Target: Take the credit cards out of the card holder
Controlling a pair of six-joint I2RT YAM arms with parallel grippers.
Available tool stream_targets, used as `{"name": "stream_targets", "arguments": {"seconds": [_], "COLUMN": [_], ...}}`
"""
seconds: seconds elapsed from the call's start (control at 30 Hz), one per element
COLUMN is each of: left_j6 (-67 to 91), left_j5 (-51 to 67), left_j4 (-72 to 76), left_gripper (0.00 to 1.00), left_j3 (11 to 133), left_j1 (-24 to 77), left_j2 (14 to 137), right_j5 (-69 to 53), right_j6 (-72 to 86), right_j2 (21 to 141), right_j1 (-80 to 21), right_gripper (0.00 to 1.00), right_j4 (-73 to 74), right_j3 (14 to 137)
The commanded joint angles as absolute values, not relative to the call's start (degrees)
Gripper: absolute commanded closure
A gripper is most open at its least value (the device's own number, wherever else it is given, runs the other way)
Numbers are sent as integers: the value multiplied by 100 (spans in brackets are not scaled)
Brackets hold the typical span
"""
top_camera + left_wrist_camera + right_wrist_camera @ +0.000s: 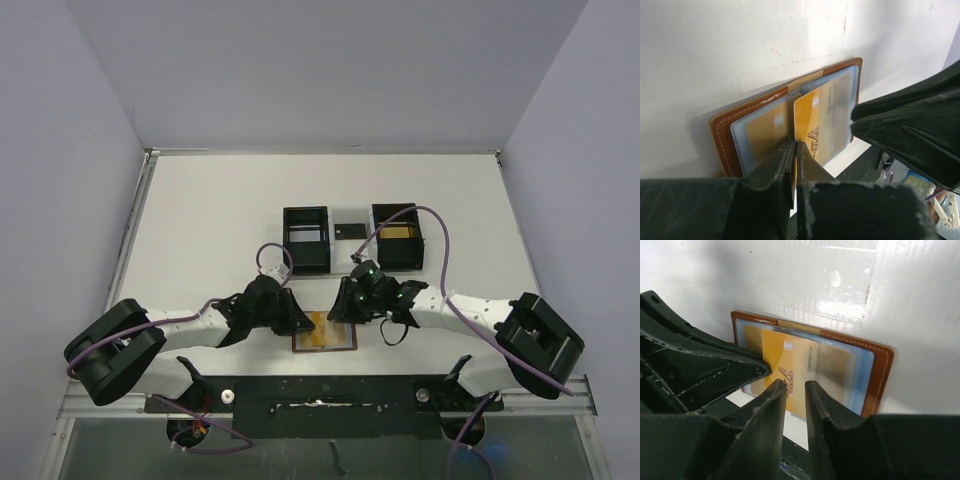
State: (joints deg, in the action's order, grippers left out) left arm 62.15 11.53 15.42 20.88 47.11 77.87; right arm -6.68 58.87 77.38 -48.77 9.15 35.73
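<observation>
The left hand (795, 170) is clenched on the edge of a credit card (815, 125) partly out of the open card holder (721, 137), which lies flat on the desk (715, 50). The right hand (796, 390) stands slightly parted astride that card, pinning nothing, so a pull may drag the card holder along, or the thin edge may slip.
</observation>
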Motion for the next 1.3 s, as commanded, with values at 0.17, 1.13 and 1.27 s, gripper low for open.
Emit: {"name": "stream_targets", "arguments": {"seconds": [0.17, 1.13, 1.27], "left_j6": [6137, 6165, 5911], "left_j5": [1106, 917, 701], "left_j4": [1690, 1028, 703], "left_gripper": [98, 100, 100], "left_j3": [2199, 2240, 2386], "left_j1": [4667, 4456, 4431], "left_j2": [7770, 6474, 6094], "right_j5": [-658, 693, 1076], "right_j6": [6126, 5558, 5467], "right_j2": [8566, 7804, 7260], "right_j1": [-5059, -5158, -5134], "right_gripper": [75, 66, 54], "right_j4": [909, 1877, 1875], "right_j3": [3639, 4348, 4419]}}
